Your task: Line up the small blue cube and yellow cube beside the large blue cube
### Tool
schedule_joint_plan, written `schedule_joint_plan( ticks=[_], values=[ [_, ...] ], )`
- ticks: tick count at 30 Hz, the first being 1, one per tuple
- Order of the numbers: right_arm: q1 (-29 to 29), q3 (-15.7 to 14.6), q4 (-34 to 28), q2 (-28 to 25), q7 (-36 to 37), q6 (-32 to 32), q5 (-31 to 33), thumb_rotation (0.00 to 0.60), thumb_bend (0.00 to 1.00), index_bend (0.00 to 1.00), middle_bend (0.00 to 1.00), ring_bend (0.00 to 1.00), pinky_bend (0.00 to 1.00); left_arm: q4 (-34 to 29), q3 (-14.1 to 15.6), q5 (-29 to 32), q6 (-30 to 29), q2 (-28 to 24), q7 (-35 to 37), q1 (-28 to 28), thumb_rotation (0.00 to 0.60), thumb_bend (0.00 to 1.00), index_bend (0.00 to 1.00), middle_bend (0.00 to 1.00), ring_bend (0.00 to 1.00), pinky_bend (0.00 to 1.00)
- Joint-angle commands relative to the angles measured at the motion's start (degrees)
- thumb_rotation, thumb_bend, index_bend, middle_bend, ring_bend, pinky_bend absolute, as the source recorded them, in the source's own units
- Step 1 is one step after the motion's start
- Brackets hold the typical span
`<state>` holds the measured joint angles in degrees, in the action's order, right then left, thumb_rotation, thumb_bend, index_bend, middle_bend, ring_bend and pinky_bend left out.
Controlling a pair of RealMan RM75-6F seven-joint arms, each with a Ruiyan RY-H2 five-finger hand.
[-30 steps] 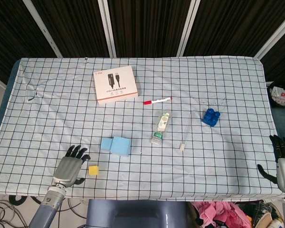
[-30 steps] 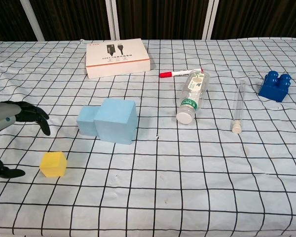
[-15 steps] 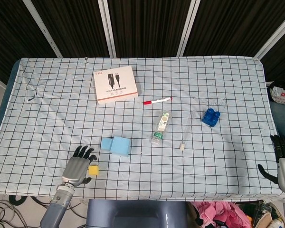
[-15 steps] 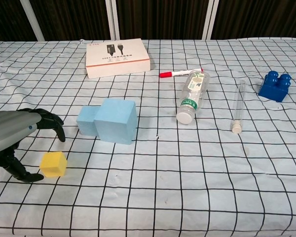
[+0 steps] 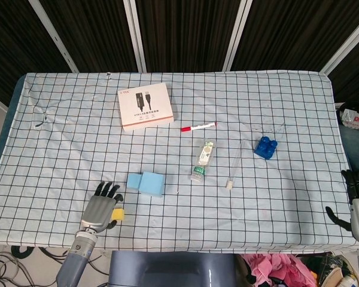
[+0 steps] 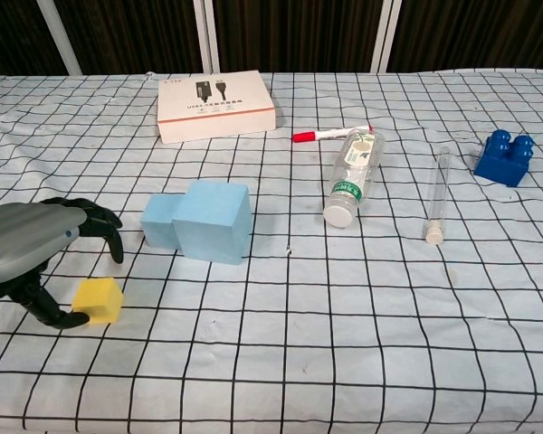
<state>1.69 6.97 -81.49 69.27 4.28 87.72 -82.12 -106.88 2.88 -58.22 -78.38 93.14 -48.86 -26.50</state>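
My left hand (image 6: 32,258) has just closed in over the yellow cube (image 6: 99,300) near the desk's front-left corner, fingers spread around it, thumb touching, not yet gripping; the grasp comes next.

Small cube (image 6: 160,222) touches large cube's (image 6: 214,220) left side; third cube (image 6: 98,300) lies nearer, left

A white cable box (image 5: 145,106) lies flat at the rear of the checked tablecloth (image 5: 275,197). A red-capped marker (image 5: 198,127), a plastic bottle (image 5: 203,159) on its side, a clear tube (image 5: 233,167) and a dark blue toy brick (image 5: 265,147) lie to its right.
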Motion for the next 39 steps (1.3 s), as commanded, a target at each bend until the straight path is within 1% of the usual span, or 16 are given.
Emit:
schedule_joint_plan(
  ticks=[1,11,16,26,31,39],
  values=[
    [-0.01,-0.01,-0.01,0.0,0.02,0.03,-0.03,0.6,0.2,0.01,0.06,0.0,0.11,0.16,-0.08,-0.16,-0.31,0.08,-0.21,0.27,0.6,0.21,0.37,0.14,0.0,0.0],
    [0.05,-0.07,0.19,0.05,0.18,-0.06,-0.13,0.6,0.2,0.01,0.06,0.0,0.11,0.64,-0.78,0.59,0.6,0.12,-0.14,0.54,0.6,0.21,0.37,0.14,0.0,0.0],
    [0.07,-0.06,0.12,0.08,0.01,-0.08,-0.11,0.6,0.2,0.01,0.06,0.0,0.11,-0.04,-0.75,0.81,1.9,-0.3,0.3,0.41,0.6,0.21,0.39,0.16,0.0,0.0],
    [0.04,-0.02,0.09,0.04,0.05,-0.05,-0.05,0.6,0.2,0.01,0.06,0.0,0.11,0.02,-0.61,1.02,1.24,-0.52,-0.38,1.08,0.6,0.21,0.39,0.17,0.0,0.0],
    [0.06,-0.06,0.05,0.11,-0.19,-0.07,-0.1,0.6,0.2,0.01,0.06,0.0,0.11,0.01,-0.86,1.06,2.05,-0.58,0.15,0.96,0.6,0.24,0.41,0.18,0.0,0.0],
    [0.05,0.02,0.08,0.09,-0.14,-0.06,0.04,0.6,0.2,0.01,0.06,0.0,0.11,-0.3,-0.92,2.28,2.84,-1.01,-0.72,0.7,0.6,0.25,0.42,0.19,0.0,0.0]
  ],
)
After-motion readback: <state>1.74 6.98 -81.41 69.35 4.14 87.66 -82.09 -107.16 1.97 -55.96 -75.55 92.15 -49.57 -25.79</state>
